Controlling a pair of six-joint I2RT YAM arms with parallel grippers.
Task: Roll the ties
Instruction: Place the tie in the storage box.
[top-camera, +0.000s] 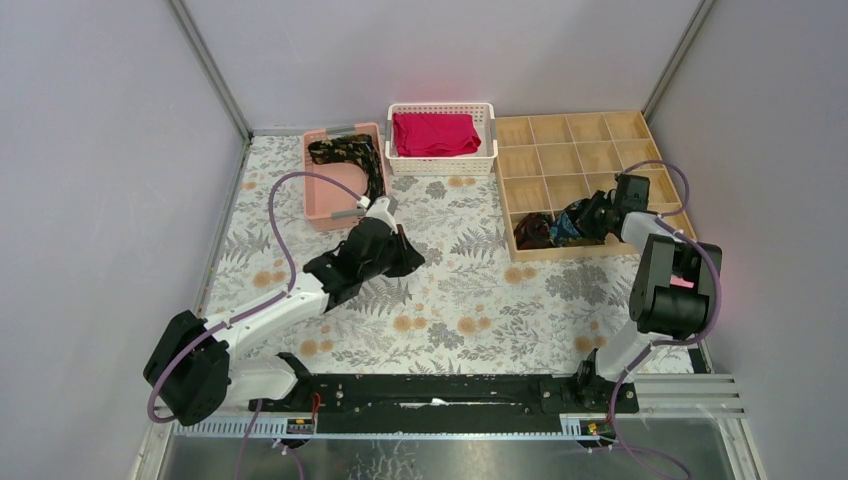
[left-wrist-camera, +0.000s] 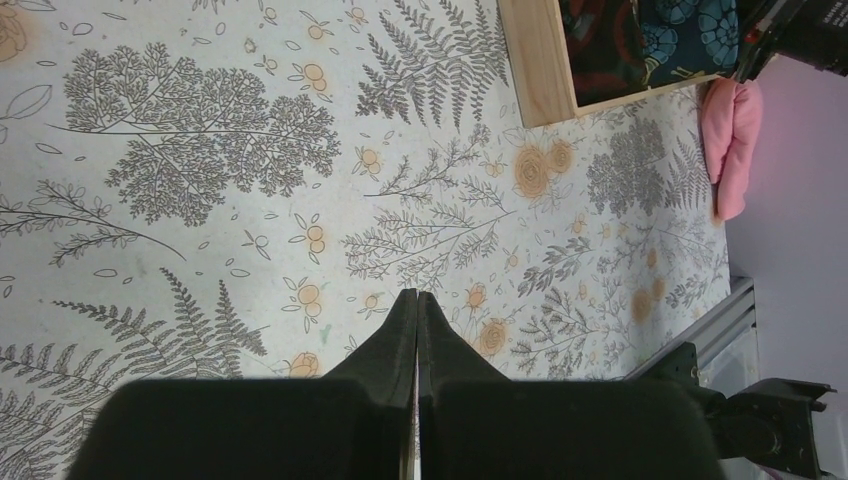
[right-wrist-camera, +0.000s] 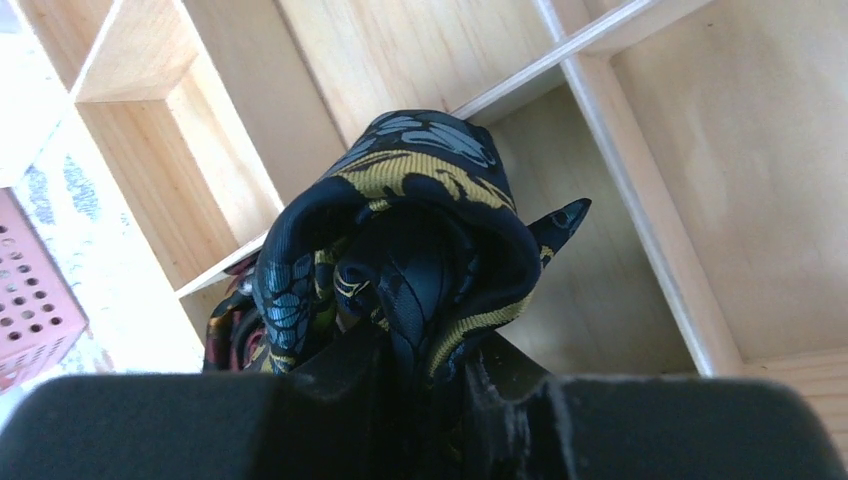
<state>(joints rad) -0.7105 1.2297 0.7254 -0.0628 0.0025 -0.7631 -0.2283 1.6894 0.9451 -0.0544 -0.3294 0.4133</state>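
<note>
**mika:** The right gripper (top-camera: 592, 213) is clamped on the rolled tie (right-wrist-camera: 410, 230), low over the front row of the wooden divider box (top-camera: 560, 160). That roll looks sloppy in the right wrist view, with bulging folds and a pointed tip sticking out sideways. My worry is it springs apart the moment the jaws let go, since only the squeeze seems to be holding it together.

**dov:** Agreed. That tip could also snag a divider on the way down and leave the tie straddling two cells. There's another coiled tie (right-wrist-camera: 228, 325) in a cell just beside it, so a slightly off drop could land on that one. I can't tell exactly which cell it's over.

**mika:** The top view hides the looseness, it's just a dark blob there. What it does show is a third tie (top-camera: 350, 158) draped in the pink bin (top-camera: 325, 195), not rolled yet.

**dov:** The left gripper (left-wrist-camera: 417, 305) is pinched closed on nothing, hovering over the floral tablecloth (left-wrist-camera: 200, 150) mid-table, well apart from that bin. Its wrist cam catches a pink towel (left-wrist-camera: 735, 140) at the table edge, which the top view barely shows.
</note>
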